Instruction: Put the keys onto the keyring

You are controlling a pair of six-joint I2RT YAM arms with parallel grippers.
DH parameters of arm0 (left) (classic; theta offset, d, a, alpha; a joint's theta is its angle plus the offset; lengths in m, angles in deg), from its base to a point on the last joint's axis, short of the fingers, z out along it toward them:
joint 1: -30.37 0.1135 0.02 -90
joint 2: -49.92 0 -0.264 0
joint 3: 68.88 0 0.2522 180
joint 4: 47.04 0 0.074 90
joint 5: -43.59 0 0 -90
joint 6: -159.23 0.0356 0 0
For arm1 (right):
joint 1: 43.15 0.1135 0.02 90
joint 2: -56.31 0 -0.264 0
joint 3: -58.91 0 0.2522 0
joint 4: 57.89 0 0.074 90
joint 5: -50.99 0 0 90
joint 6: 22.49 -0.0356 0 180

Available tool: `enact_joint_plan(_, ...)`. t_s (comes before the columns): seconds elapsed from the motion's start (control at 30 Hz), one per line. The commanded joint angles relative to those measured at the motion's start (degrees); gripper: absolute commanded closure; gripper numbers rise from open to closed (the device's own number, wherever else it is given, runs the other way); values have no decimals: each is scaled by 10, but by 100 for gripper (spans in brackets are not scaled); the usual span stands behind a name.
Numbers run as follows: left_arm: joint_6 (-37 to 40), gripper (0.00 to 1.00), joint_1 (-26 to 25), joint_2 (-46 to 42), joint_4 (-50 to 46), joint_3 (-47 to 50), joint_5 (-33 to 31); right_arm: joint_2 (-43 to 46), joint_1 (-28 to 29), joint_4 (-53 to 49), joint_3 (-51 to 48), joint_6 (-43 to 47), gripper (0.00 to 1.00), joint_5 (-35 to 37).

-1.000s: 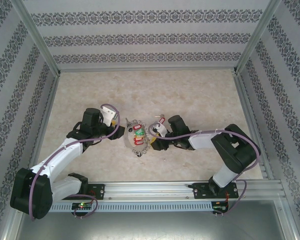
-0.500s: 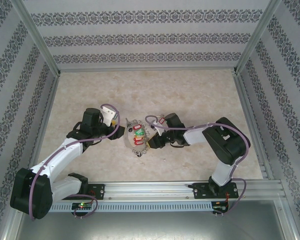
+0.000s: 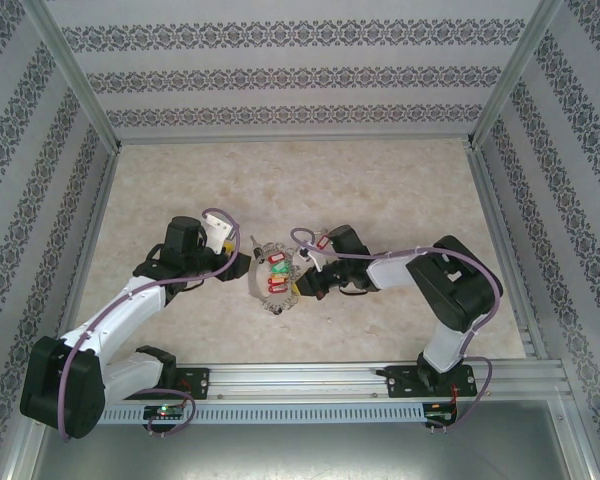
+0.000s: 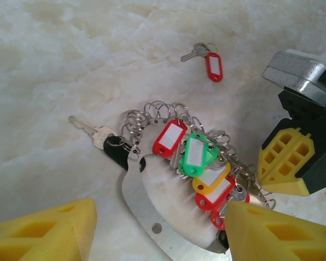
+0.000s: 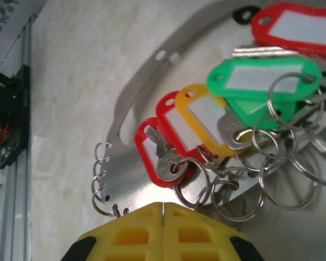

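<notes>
This is a robot test cell in a lab. A marble-look worktop is boxed in by aluminium posts, which hold patterned wall panels on three sides. A metal rail runs along the worktop's near edge. Bolted to it are a left arm and a right arm, with purple cables and a small board lit green.

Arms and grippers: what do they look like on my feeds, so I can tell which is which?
They are built alike. The left arm and right arm each have white links, black joints and a looping purple cable. The left gripper and right gripper both have black bodies and yellow fingers with grid-like cut-outs.
</notes>
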State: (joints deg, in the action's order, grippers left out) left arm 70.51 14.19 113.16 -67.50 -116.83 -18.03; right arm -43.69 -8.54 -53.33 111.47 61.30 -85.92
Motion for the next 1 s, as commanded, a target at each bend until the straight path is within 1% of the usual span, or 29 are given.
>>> enact_joint_plan(0.0, -13, 37, -16, -5, 65, 26, 50, 37, -2, 24, -12, 52, 100, -50)
enact_joint_plan(0.13, -13, 38, -25, -36, 164, 72, 73, 61, 1, 37, -18, 95, 100, -66)
enact_joint_plan(0.23, 24, 43, -31, -50, 204, 97, 122, 73, 2, 36, -17, 127, 100, -68)
enact_joint_plan(0.27, 29, 45, -35, -49, 229, 108, 129, 74, 2, 37, -15, 135, 100, -70)
enact_joint_plan(0.33, 26, 46, -44, -35, 317, 140, 138, 73, 2, 32, -5, 160, 100, -92)
enact_joint_plan(0.4, 26, 47, -50, -8, 368, 152, 149, 73, 2, 32, 2, 174, 100, -92)
enact_joint_plan(0.53, 50, 47, -60, 32, 380, 136, 232, 84, 3, 29, 8, 217, 100, -88)
enact_joint_plan(0.6, 69, 47, -74, 45, 357, 124, 240, 87, 2, 17, 7, 252, 100, -73)
enact_joint_plan(0.63, 84, 49, -84, 48, 338, 119, 224, 85, 3, 13, 4, 268, 100, -67)
enact_joint_plan(0.7, 84, 50, -90, 42, 341, 129, 162, 76, 5, 0, 4, 288, 100, -51)
enact_joint_plan(0.77, 69, 48, -90, 25, 355, 148, 81, 68, 15, -3, -5, 295, 100, -27)
enact_joint_plan(0.8, 55, 46, -89, 16, 347, 151, 32, 65, 26, -7, -11, 302, 100, -4)
enact_joint_plan(0.83, 47, 44, -89, 7, 330, 150, 0, 63, 37, -10, -18, 311, 100, 22)
enact_joint_plan(0.9, 32, 44, -86, -2, 291, 137, -30, 57, 51, 2, -32, 316, 100, 51)
enact_joint_plan(0.97, 10, 44, -86, -3, 249, 121, -45, 50, 54, 21, -46, 312, 100, 83)
